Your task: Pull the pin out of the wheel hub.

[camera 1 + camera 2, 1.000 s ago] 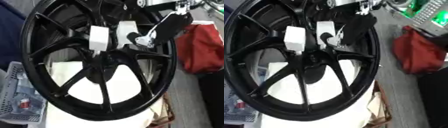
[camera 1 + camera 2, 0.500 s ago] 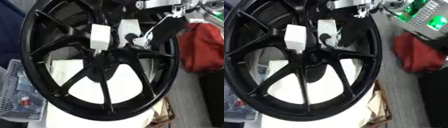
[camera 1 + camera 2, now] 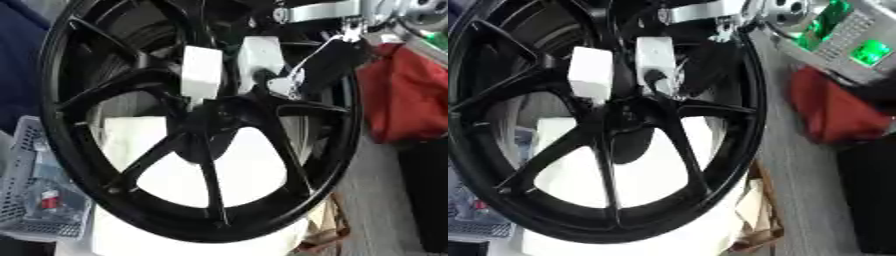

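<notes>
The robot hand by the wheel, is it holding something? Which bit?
It cannot be told. The right hand reaches in beside the white blocks near the hub of the black wheel, but its fingers blur into the spokes, and no pin shows.

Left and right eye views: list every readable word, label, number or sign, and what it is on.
None can be read.
Black wheel: no marking legible on rim or spokes.
Two white blocks near the hub: blank.
Grey device with green lit panels: anything on it is too blurred to read.
Basket contents: a red and white scrap, unreadable.
</notes>
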Robot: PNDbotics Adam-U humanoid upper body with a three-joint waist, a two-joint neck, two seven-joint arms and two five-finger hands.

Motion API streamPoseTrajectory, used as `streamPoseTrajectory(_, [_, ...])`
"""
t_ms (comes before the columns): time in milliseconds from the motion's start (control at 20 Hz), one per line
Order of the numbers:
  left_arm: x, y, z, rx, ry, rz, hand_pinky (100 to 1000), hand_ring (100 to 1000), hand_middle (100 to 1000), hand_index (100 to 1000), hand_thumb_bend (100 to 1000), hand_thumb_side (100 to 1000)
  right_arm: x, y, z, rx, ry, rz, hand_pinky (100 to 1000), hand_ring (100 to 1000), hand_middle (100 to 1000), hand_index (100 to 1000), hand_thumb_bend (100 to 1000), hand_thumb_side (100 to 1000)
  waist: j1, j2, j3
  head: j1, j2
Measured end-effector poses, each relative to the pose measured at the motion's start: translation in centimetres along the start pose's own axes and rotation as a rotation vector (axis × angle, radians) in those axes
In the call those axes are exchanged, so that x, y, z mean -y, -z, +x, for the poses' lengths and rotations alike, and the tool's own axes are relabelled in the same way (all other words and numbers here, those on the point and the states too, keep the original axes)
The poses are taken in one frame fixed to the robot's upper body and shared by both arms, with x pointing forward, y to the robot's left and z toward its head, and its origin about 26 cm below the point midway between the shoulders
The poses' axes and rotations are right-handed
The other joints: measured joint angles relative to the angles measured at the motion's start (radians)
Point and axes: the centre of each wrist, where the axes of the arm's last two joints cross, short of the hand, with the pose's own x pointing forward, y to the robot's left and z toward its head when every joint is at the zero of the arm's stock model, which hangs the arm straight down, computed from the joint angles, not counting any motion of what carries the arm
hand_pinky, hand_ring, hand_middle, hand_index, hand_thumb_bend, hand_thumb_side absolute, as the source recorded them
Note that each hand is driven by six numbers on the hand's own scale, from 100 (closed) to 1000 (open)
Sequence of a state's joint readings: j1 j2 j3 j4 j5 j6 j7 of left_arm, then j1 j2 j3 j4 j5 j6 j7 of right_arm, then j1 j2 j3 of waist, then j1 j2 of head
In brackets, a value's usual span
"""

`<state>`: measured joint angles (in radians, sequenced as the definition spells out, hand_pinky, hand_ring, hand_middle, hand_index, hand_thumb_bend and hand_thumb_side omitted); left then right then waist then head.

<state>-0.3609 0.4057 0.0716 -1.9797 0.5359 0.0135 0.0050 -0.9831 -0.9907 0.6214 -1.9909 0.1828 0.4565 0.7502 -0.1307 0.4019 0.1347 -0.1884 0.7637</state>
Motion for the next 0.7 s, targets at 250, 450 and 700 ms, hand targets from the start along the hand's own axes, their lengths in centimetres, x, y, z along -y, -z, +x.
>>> streamPoseTrajectory(250, [0.02,0.01,-0.01,-0.002,-0.001,-0.002,885,606,702,883,132,870,-0.25,0.01,-0.24,-0.014,0.006,0.005,937,880,822,986,100,405,0.000,0.002,0.001,-0.004,0.000])
streamPoseTrajectory(450, [0.03,0.01,-0.01,-0.004,-0.001,-0.005,885,605,703,883,132,872,-0.35,-0.01,-0.36,-0.021,0.006,0.007,910,837,766,946,100,415,0.000,0.004,0.003,-0.005,0.000])
streamPoseTrajectory(700, [0.17,0.03,-0.08,-0.008,0.001,-0.014,885,606,704,883,133,872,-0.40,-0.06,-0.47,-0.028,0.010,0.003,844,749,657,877,100,415,0.000,0.006,0.004,-0.007,0.000])
